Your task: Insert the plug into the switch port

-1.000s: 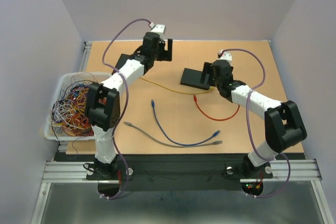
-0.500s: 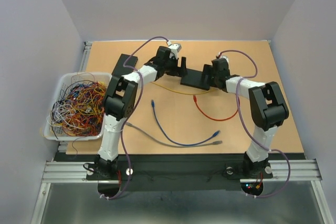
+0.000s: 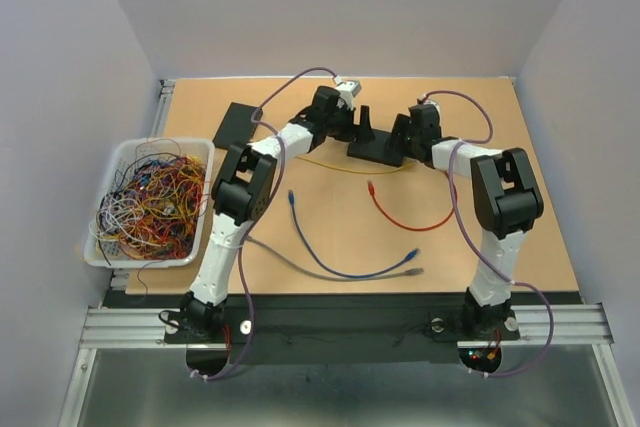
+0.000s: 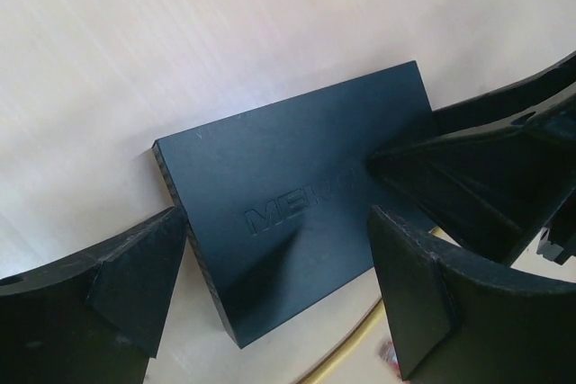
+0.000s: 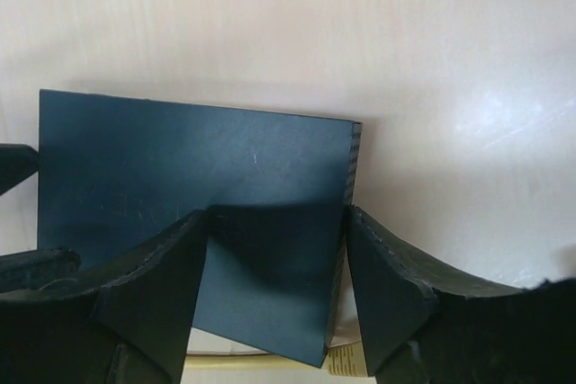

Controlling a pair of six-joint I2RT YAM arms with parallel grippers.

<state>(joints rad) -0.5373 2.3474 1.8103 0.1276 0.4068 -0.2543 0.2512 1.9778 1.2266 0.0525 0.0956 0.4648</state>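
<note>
The switch [image 3: 378, 151] is a flat black box at the back middle of the table; its ports do not show. My left gripper [image 3: 361, 127] hangs over its left end, open, fingers apart above the lettered top [image 4: 288, 195]. My right gripper [image 3: 404, 135] is at its right end. In the right wrist view the jaws [image 5: 276, 218] straddle the switch's [image 5: 180, 159] right corner, still apart. A yellow cable [image 3: 340, 169] runs along the switch's near edge. A red cable's plug [image 3: 371, 187] lies just in front, held by nothing.
A second black box [image 3: 235, 127] lies at the back left. Blue [image 3: 325, 257] and grey [image 3: 290, 259] cables lie loose on the near half of the table. A white bin [image 3: 205, 152] of tangled wires stands at the left edge.
My left arm swung right from the back left to the switch. My right gripper came down at the switch's right end and its jaws narrowed.
</note>
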